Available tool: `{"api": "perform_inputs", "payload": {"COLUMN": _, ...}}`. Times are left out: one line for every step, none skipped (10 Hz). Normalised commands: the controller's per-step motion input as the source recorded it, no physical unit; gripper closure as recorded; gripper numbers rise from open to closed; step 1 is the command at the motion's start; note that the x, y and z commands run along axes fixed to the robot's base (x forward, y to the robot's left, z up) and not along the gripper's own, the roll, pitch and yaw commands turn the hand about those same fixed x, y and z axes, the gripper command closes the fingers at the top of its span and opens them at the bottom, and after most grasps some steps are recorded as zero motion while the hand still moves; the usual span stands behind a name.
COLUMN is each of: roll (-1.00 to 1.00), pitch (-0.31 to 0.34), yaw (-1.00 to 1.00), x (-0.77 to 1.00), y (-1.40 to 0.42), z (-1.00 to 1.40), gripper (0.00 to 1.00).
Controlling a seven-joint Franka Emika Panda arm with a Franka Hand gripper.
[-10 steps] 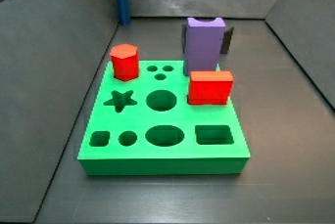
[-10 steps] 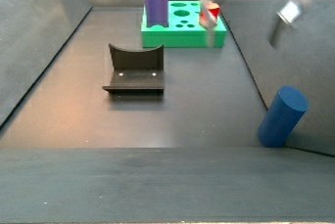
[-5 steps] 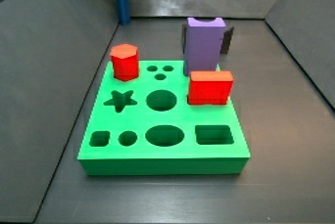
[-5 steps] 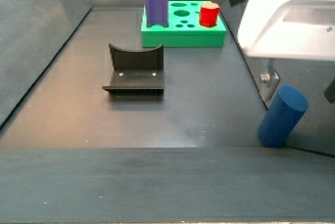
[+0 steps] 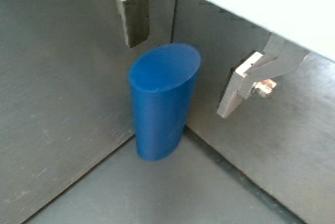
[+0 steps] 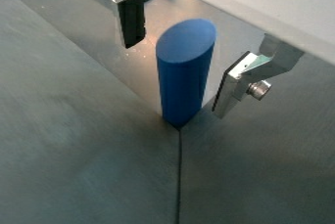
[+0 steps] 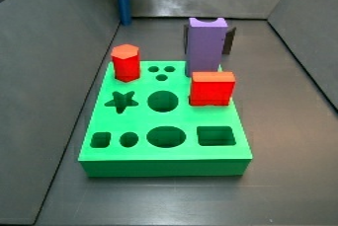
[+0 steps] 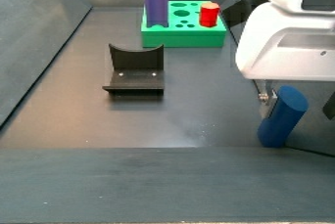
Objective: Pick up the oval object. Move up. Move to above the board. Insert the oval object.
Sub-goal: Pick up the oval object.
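I'm at the pick-up step. My gripper (image 6: 183, 52) sits low over the oval object (image 6: 183, 73), which stands upright on the dark floor, close to a corner where the floor meets the grey walls. In both wrist views the fingers (image 5: 135, 15) are spread apart, one on each side of the blue peg, with a visible gap between each pad and the peg's side; nothing is clamped yet. In a side view the gripper's white body (image 8: 295, 47) hangs just above the peg (image 8: 280, 116), leaving its top in view.

The next move, as I judge it, is to close squarely on the peg's sides, perhaps after sinking a little lower. The peg looks smooth and tall, so an uneven squeeze could tip it.

Room is tight here: the wall seam runs right behind the peg in the wrist views, so I'd keep any sideways correction small. Going straight up looks free.

The board (image 7: 168, 114) lies well apart from the peg, at the other end of the floor. It carries a red hexagonal block (image 7: 126, 62), a red square block (image 7: 211, 88) and a tall purple block (image 7: 205, 40). The fixture (image 8: 133, 69) stands on the floor between peg and board, off to one side of the direct line, so a high carry should pass clear of it and the standing blocks.
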Motion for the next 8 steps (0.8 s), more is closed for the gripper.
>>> {"api": "perform_inputs", "payload": {"roll": 0.10, "pitch": -0.097, "yaw": -0.01, "x": -0.03, "y": -0.12, "z": -1.00, "gripper": 0.00}}
{"api": "perform_inputs", "payload": {"roll": 0.13, "pitch": -0.094, "yaw": -0.02, "x": 0.00, "y": -0.22, "z": -1.00, "gripper": 0.00}}
{"api": "perform_inputs", "payload": {"roll": 0.00, "pitch": -0.206, "yaw": -0.10, "x": -0.18, "y": 0.00, "z": -0.20, "gripper": 0.00}}
{"api": "perform_inputs", "payload": {"roll": -0.02, "pitch": 0.183, "yaw": 0.00, "x": 0.23, "y": 0.01, "z": 0.00, "gripper": 0.00}}
{"api": "perform_inputs", "payload": {"roll": 0.00, "pitch": 0.064, "yaw": 0.00, "x": 0.06, "y": 0.00, "z": 0.00, "gripper": 0.00}}
{"api": "perform_inputs", "payload": {"roll": 0.00, "pitch": 0.020, "yaw": 0.00, "x": 0.00, "y": 0.00, "z": 0.00, "gripper": 0.00}}
{"api": "perform_inputs", "payload": {"roll": 0.00, "pitch": 0.000, "yaw": 0.00, "x": 0.00, "y": 0.00, "z": 0.00, "gripper": 1.00}}
{"api": "perform_inputs", "payload": {"roll": 0.00, "pitch": 0.000, "yaw": 0.00, "x": 0.00, "y": 0.00, "z": 0.00, "gripper": 1.00}}
